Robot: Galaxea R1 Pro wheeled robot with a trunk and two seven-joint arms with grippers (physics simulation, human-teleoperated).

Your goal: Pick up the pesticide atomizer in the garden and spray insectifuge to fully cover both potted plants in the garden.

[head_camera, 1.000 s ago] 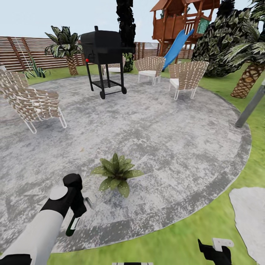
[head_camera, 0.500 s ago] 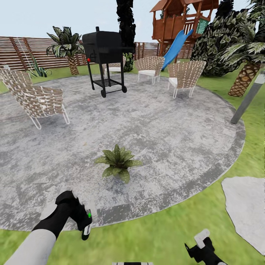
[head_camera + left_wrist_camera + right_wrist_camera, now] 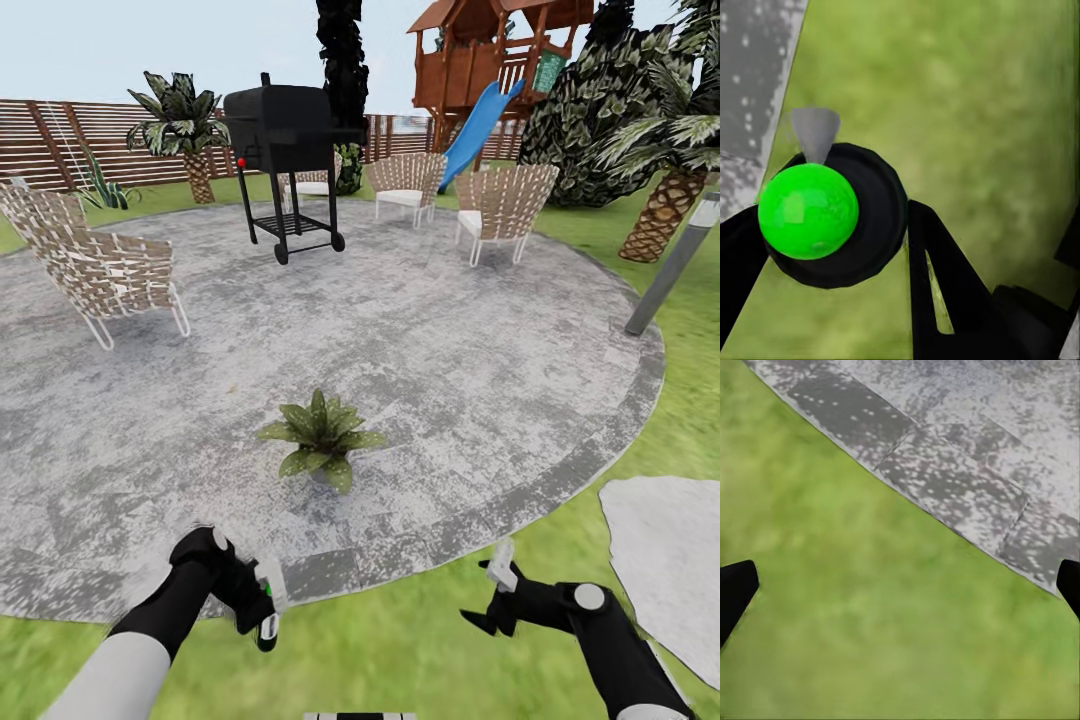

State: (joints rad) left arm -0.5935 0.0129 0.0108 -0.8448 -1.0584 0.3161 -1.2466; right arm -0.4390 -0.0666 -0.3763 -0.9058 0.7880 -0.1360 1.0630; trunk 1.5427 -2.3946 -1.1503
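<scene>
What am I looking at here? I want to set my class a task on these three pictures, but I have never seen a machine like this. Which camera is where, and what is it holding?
These are computer-simulated pictures of a two-armed robot on wheels in a garden. The big picture comes from a camera on its head, looking down over both arms. The left gripper is shut on the pesticide atomizer, a small spray bottle. The right gripper is open and holds nothing. Ahead, on the round paved patio, stands one potted plant, with chairs and a black grill behind it.

The two smaller pictures come from cameras near each gripper. The left wrist view looks at the atomizer, with its green spot, between dark fingers over grass. The right wrist view looks down at grass and the patio edge.
</scene>
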